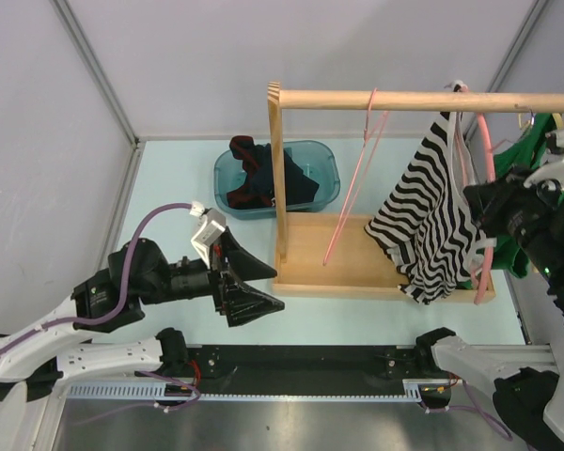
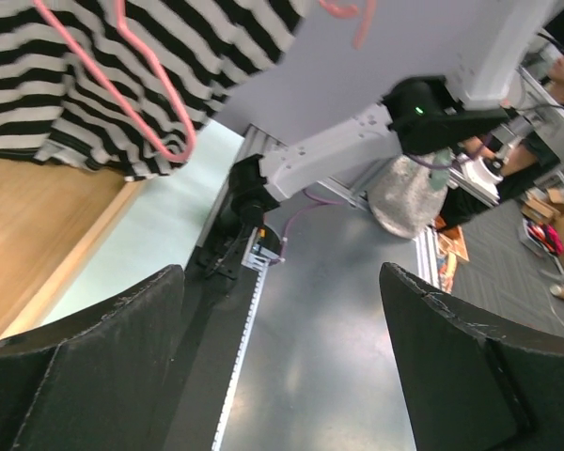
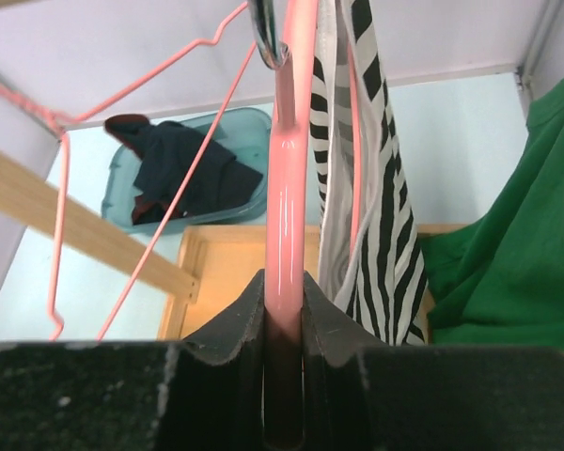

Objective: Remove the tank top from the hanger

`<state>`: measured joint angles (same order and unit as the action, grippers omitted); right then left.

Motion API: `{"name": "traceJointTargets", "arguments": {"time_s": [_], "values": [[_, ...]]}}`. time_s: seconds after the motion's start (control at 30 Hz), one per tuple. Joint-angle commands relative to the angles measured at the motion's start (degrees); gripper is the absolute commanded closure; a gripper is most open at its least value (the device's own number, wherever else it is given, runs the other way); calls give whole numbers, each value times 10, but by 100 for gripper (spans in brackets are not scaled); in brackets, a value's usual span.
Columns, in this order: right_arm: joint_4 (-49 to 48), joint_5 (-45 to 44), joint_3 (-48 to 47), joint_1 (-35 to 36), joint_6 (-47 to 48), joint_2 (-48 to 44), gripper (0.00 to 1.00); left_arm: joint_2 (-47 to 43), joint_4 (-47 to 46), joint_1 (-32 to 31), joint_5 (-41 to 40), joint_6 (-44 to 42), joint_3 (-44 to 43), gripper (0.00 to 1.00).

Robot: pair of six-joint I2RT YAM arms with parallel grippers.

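A black-and-white striped tank top (image 1: 430,221) hangs on a pink hanger (image 1: 487,155) from the wooden rail (image 1: 404,101) at the right. My right gripper (image 1: 489,209) is shut on the pink hanger's arm (image 3: 289,216), with the striped tank top (image 3: 376,216) just beside it. My left gripper (image 1: 254,287) is open and empty, well above the table, left of the rack. In the left wrist view the tank top (image 2: 94,85) and a pink hanger (image 2: 160,103) show at the upper left, far from the open fingers (image 2: 85,357).
A second, empty pink hanger (image 1: 357,169) hangs at mid-rail. The wooden rack base (image 1: 320,249) sits below. A teal bin (image 1: 324,169) with dark clothes stands behind the rack's left post. A green garment (image 1: 536,141) hangs at the far right.
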<state>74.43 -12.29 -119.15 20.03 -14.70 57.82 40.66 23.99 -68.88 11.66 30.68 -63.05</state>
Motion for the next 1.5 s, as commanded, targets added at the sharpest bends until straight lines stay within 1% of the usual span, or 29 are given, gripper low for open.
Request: {"name": "traceJointTargets", "arguments": {"time_s": [0.0,0.03,0.1,0.13,0.2,0.23,0.43,0.5,0.53,0.57,0.63,0.67,0.7,0.73,0.77,0.8,0.83,0.87,0.9,0.93,0.97,1.03,1.13,1.2,1.23,1.4,1.47], "values": [[-27,51,4,-1,17,-44,100,-8,22,-4,-57,-16,-8,10],[-22,59,5,-1,17,-51,100,-8,27,-4,-82,-14,-10,9],[0,82,10,0,16,-59,100,-8,47,-4,-108,-11,-17,9],[7,91,21,-1,14,-69,100,-8,54,-4,-138,-6,-18,9],[21,116,40,-1,7,-83,100,-9,67,-4,-163,-3,-16,9],[27,140,63,0,0,-100,100,-11,74,-4,-187,3,-15,9],[55,224,147,-1,-18,-161,100,-31,98,-4,-293,46,6,9],[60,248,176,-1,-24,-174,100,-38,100,-3,-313,59,18,10],[56,278,192,0,-27,-183,100,-46,96,-3,-320,61,24,10],[52,294,232,-1,-33,-198,100,-50,92,-3,-326,62,38,12],[28,339,277,-1,-51,-217,100,-53,66,1,-318,65,55,13],[17,352,319,-1,-57,-235,100,-53,50,2,-291,65,77,13],[10,364,341,-1,-70,-243,100,-52,34,8,-273,62,91,13],[-4,382,359,-1,-74,-251,100,-47,-6,12,-250,62,105,13],[-11,388,376,0,-78,-260,100,-38,-23,17,-228,67,132,13],[-16,394,408,-1,-83,-273,100,-31,-45,23,-180,73,146,13],[-25,405,421,-1,-88,-279,100,-24,-94,29,-158,75,160,13],[-32,410,436,-1,-92,-285,100,-16,-119,30,-141,78,187,12],[-38,416,448,0,-96,-291,100,3,-142,32,-106,82,197,12],[-49,434,471,-1,-100,-298,100,13,-186,32,-95,82,205,12],[-54,444,480,-2,-102,-300,100,27,-202,32,-87,82,211,11],[-65,467,501,-1,-103,-307,100,62,-227,33,-86,80,209,11],[-64,477,509,0,-97,-309,100,101,-237,34,-98,87,200,11],[-62,481,512,-1,-96,-311,100,119,-255,34,-111,101,194,14],[-64,483,513,-1,-95,-313,100,135,-252,35,-131,107,192,15],[-74,499,528,0,-96,-323,100,179,-270,44,-146,133,185,23],[-74,503,528,0,-96,-324,100,195,-265,45,-165,134,175,27]]}}
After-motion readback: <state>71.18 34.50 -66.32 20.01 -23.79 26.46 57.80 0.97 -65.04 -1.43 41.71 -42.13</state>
